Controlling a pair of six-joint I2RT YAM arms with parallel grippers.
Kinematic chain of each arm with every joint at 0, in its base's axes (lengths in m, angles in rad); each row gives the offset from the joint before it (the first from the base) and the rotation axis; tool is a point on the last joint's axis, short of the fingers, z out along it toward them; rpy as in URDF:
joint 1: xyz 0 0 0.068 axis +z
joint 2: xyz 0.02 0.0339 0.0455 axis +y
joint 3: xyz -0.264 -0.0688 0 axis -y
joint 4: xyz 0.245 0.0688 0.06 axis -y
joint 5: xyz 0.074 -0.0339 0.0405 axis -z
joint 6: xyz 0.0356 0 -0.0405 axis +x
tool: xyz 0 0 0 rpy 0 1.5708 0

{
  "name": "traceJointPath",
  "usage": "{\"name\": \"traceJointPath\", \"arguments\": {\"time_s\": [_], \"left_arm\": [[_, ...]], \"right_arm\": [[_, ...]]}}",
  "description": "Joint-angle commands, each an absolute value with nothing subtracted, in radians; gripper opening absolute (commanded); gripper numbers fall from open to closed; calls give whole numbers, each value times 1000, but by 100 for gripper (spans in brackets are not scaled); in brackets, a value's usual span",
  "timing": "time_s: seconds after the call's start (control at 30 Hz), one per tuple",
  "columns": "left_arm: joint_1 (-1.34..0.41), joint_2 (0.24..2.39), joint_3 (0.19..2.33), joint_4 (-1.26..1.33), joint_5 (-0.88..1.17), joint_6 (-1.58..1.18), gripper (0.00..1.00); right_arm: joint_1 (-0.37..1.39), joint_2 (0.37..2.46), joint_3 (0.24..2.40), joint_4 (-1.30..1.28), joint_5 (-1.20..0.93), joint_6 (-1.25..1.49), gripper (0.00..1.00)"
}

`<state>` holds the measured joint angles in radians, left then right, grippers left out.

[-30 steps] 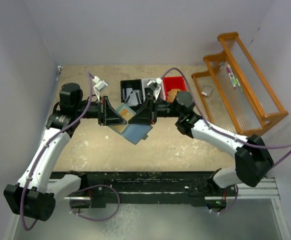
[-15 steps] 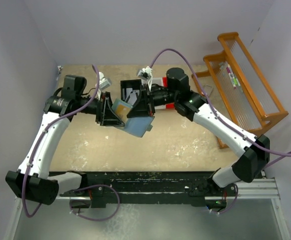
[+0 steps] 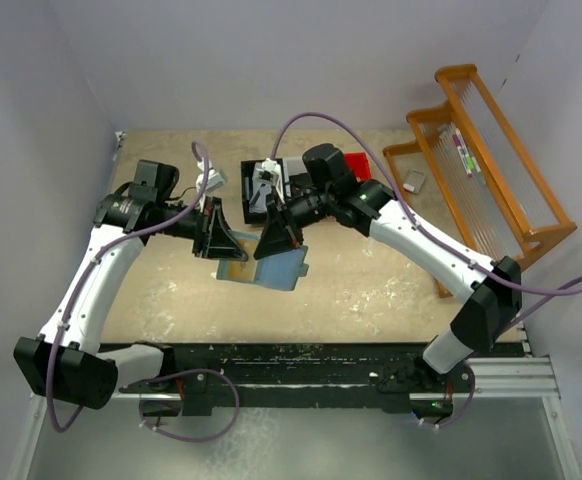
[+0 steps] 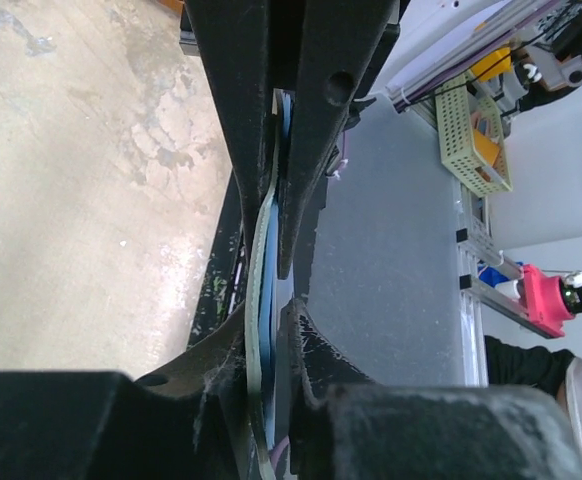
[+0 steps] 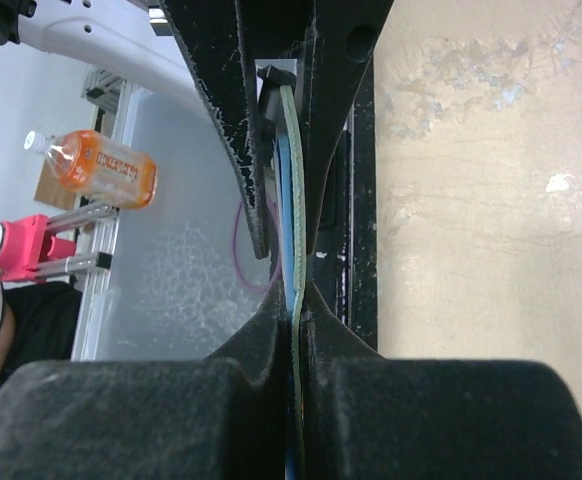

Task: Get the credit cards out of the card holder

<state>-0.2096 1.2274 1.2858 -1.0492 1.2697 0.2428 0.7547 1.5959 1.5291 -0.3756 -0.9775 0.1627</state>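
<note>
The pale teal card holder (image 3: 283, 265) hangs above the table's middle, between my two grippers. My left gripper (image 3: 228, 246) is slightly open around its left end, where a tan-orange card (image 3: 233, 270) shows under the fingers. My right gripper (image 3: 271, 244) is shut on its right part. In the left wrist view my jaws (image 4: 271, 340) surround thin pale and blue layers (image 4: 263, 270) edge-on. In the right wrist view my jaws (image 5: 296, 310) pinch the same teal-blue edge (image 5: 292, 190). The other gripper's fingers fill the top of each wrist view. I cannot make out the grey-white card.
A black bin (image 3: 253, 182) and a red bin (image 3: 357, 164) stand at the back, partly behind the right arm. An orange stepped rack (image 3: 481, 170) fills the right side, with a small object (image 3: 414, 180) on its lower shelf. Pale grey walls close in left and back.
The right arm has swung left and its wrist has turned. Both grippers have carried the holder slightly nearer and lower. The right has closed on it; the left has opened slightly.
</note>
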Motion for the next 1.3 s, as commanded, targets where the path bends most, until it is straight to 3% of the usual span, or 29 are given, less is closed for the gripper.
{"name": "traceJointPath", "arguments": {"time_s": [0.0, 0.07, 0.17, 0.37, 0.63, 0.77, 0.93, 1.07, 1.27], "left_arm": [[-207, 1189, 1260, -1016, 1338, 223, 27], [-207, 1189, 1264, -1032, 1343, 235, 35], [-207, 1186, 1267, -1037, 1351, 239, 37], [-207, 1162, 1241, -991, 1340, 191, 28], [-207, 1120, 1188, -915, 1341, 119, 25], [-207, 1114, 1154, -924, 1335, 116, 42], [-202, 1104, 1152, -907, 1338, 98, 44], [-168, 1098, 1173, -850, 1351, 48, 36], [-155, 1104, 1218, -835, 1330, 39, 52]], "right_arm": [[750, 1563, 1600, -399, -966, 144, 0], [751, 1556, 1600, -400, -971, 151, 0], [750, 1553, 1606, -409, -984, 148, 0], [750, 1552, 1644, -434, -959, 136, 0], [750, 1524, 1624, -362, -963, 184, 0], [750, 1499, 1593, -309, -974, 215, 0], [751, 1488, 1576, -304, -971, 220, 0], [750, 1503, 1586, -329, -961, 193, 0], [750, 1520, 1587, -370, -958, 162, 0]]}}
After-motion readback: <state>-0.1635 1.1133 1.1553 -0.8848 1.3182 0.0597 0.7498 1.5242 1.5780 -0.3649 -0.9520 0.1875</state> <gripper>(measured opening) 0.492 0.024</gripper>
